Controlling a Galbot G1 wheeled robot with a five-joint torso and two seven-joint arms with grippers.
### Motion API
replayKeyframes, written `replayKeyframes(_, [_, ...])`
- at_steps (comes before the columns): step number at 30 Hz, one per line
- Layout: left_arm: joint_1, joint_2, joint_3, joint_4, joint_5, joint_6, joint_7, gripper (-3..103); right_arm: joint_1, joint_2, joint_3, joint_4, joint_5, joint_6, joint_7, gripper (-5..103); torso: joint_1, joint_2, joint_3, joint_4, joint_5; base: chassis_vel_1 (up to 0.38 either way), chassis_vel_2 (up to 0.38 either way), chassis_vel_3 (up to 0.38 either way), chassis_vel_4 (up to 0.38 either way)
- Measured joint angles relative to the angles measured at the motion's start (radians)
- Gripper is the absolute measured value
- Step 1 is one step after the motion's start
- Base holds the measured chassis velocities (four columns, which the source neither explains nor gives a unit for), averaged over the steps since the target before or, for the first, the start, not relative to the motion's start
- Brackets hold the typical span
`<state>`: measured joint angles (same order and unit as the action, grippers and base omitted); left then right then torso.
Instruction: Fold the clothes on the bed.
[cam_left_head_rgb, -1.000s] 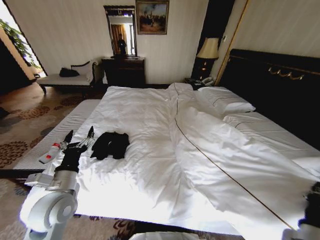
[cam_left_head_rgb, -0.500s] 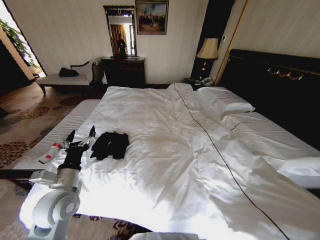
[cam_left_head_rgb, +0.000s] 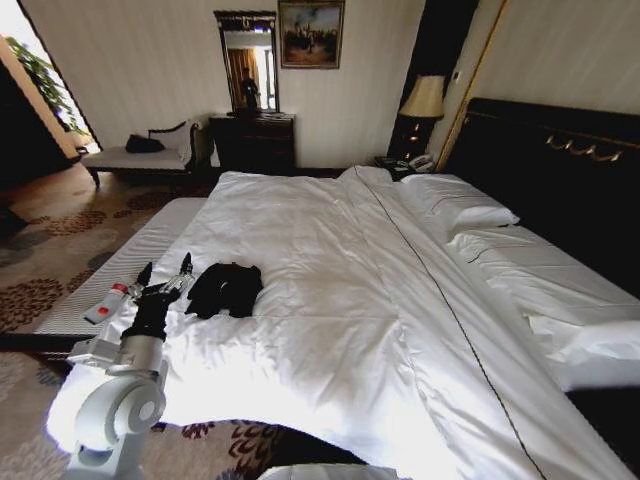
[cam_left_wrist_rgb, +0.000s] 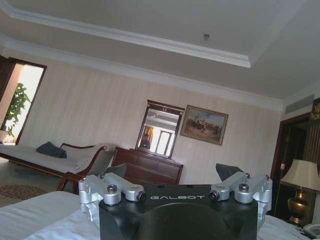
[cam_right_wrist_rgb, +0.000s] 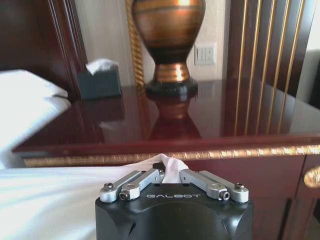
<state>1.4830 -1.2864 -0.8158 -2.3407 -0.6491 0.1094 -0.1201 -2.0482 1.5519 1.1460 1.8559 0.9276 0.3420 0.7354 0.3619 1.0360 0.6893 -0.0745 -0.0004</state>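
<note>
Clothes (cam_left_head_rgb: 225, 288), a black crumpled heap, lie on the bed's (cam_left_head_rgb: 330, 300) white duvet near its left edge. Just beside them the left gripper (cam_left_head_rgb: 166, 272) hovers, fingers spread wide. The right gripper (cam_right_wrist_rgb: 172, 172) pinches white bedding (cam_right_wrist_rgb: 170, 165) before a dark wooden nightstand (cam_right_wrist_rgb: 210, 120) bearing a lamp (cam_right_wrist_rgb: 168, 40).

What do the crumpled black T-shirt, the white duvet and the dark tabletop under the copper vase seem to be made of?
Crumpled black T-shirt: probably soft matte knit cloth; it slumps in limp folds.
White duvet: smooth woven fabric, likely cotton, faintly sheened, creasing softly.
Dark tabletop: apparently varnished reddish wood; it mirrors the copper vase, which looks like polished metal or metallic glaze.
</note>
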Motion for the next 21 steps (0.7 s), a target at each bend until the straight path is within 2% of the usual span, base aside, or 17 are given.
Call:
replayKeyframes(2, [-0.002,0.001,-0.001,0.004,0.001,0.0,0.0,100,0.008,0.01,-0.029,-0.006,-0.003,0.0,0.0,1,0.0,0.0,0.0,-0.0015,-0.0006,0.0,0.0,0.0,0.0])
replayKeyframes(5, [-0.001,0.0,-0.001,0.005,0.003,0.0,0.0,100,0.012,0.022,-0.059,-0.008,-0.015,-0.001,0.0,1,0.0,0.0,0.0,-0.0021,-0.0006,0.0,0.0,0.0,0.0])
replayKeyframes(8, [0.007,0.0,-0.004,0.005,0.007,-0.003,0.001,100,0.018,0.037,-0.11,-0.035,-0.058,-0.001,0.001,1,0.0,0.0,0.0,-0.0015,-0.0008,0.0,0.0,0.0,0.0])
replayKeyframes(15, [0.012,0.005,-0.016,0.004,0.005,-0.005,0.002,100,0.072,0.022,-0.135,-0.175,-0.124,0.004,0.0,1,0.0,0.0,0.0,-0.0003,-0.0007,0.0,0.0,0.0,0.0])
replayKeyframes(20, [0.017,0.002,-0.016,-0.003,0.009,-0.005,0.002,100,0.118,0.003,-0.135,-0.257,-0.144,0.008,-0.006,1,0.0,0.0,0.0,-0.0003,-0.0003,0.0,0.0,0.0,0.0])
replayKeyframes(21, [0.019,0.001,-0.015,-0.006,0.012,-0.005,0.002,100,0.129,0.0,-0.13,-0.268,-0.153,0.014,-0.008,-2,0.0,0.0,0.0,-0.0009,0.0001,0.0,0.0,0.0,0.0])
